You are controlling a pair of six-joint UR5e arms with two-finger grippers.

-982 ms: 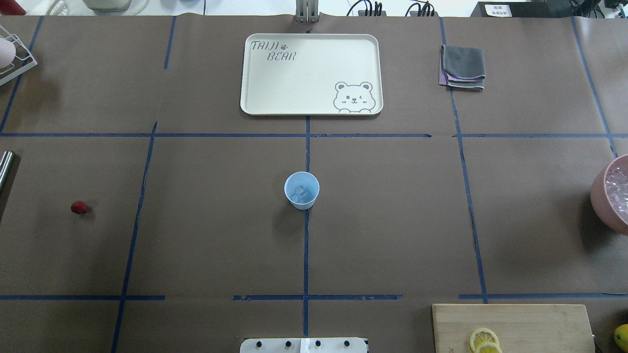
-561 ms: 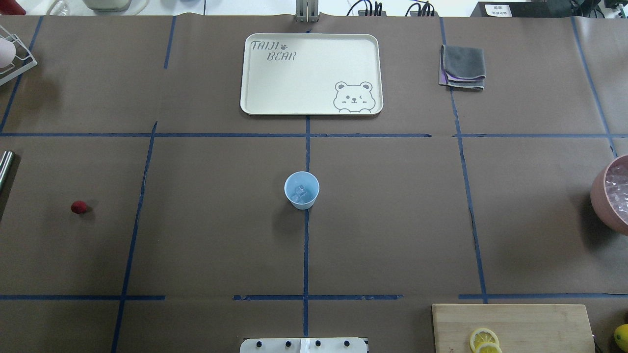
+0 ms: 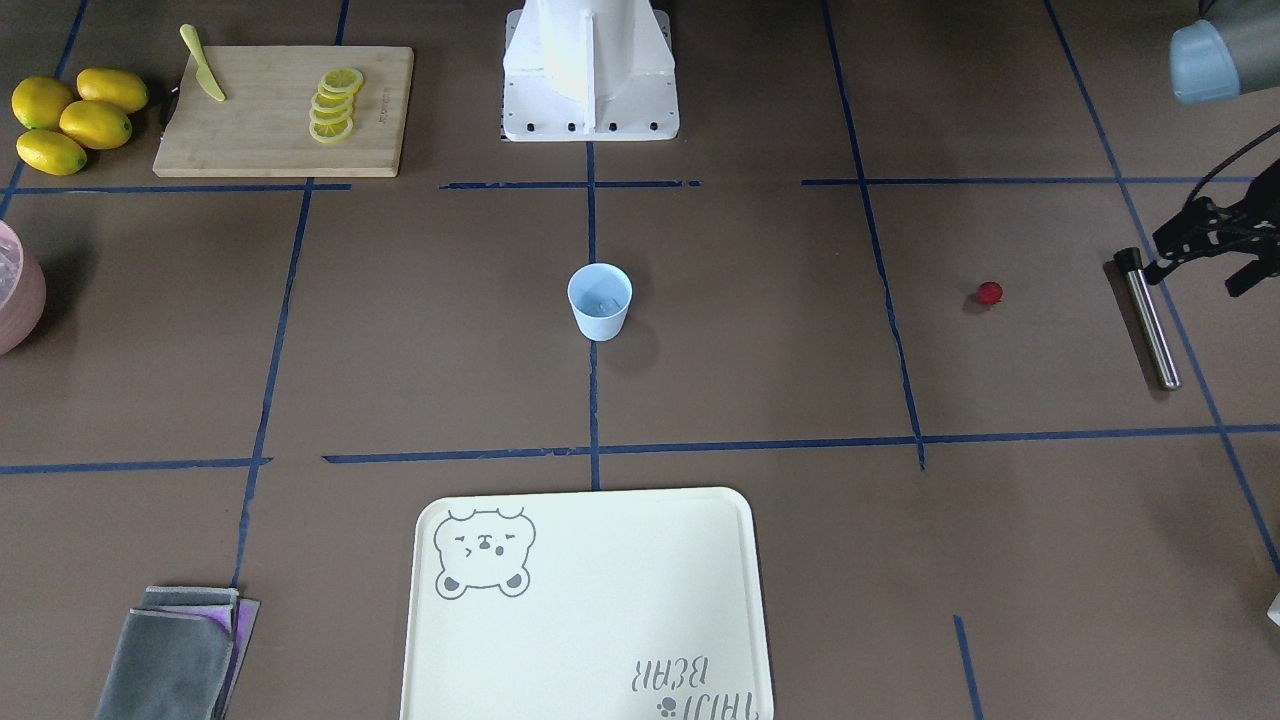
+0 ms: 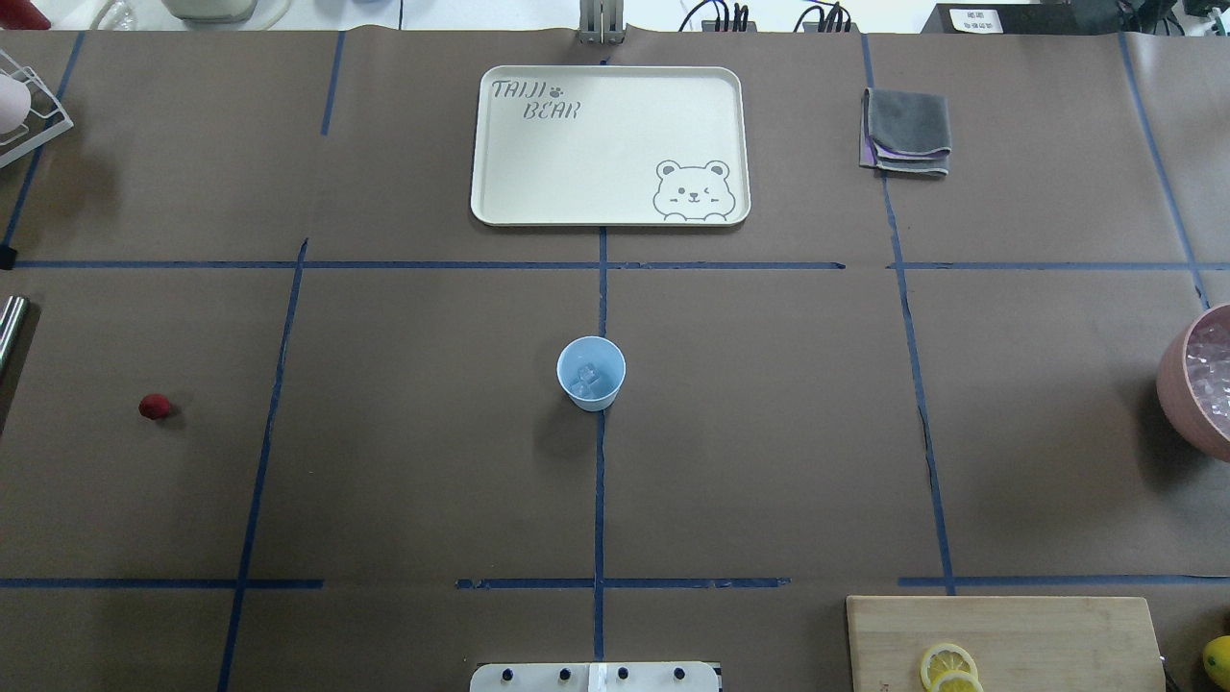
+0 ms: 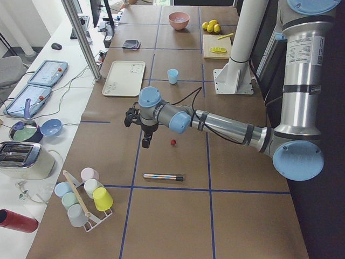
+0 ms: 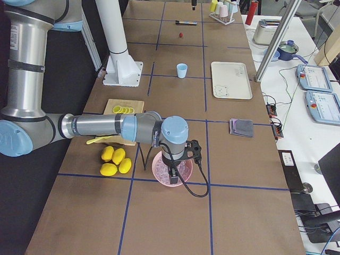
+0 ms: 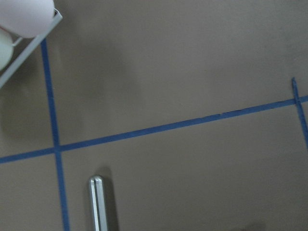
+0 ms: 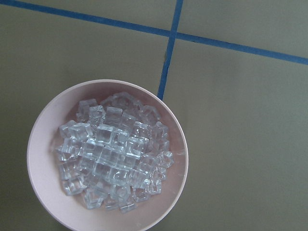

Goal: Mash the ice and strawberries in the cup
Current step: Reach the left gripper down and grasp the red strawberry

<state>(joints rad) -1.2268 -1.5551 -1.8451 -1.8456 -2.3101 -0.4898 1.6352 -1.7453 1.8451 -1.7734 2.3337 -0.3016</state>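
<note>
The pale blue cup (image 4: 591,373) stands upright at the table's centre, also in the front view (image 3: 600,300), with a few ice cubes (image 4: 588,379) inside. The strawberry (image 4: 154,407) lies on the table far to the left, but to the right in the front view (image 3: 989,292). My left gripper (image 3: 1200,275) hovers open and empty above the top end of a metal rod (image 3: 1150,320), beyond the strawberry. My right gripper (image 6: 174,172) hangs over a pink bowl (image 8: 38,159) full of ice cubes (image 8: 113,154); I cannot tell if it is open or shut.
A cream bear tray (image 4: 609,144) and a folded grey cloth (image 4: 907,131) lie at the far side. A wooden board (image 3: 283,110) holds lemon slices and a yellow knife, with whole lemons (image 3: 70,118) beside it. A rack of cups (image 5: 83,197) stands at the left end.
A black tip of my left gripper now shows at the overhead view's left edge. The cup, ice and strawberry have not moved.
</note>
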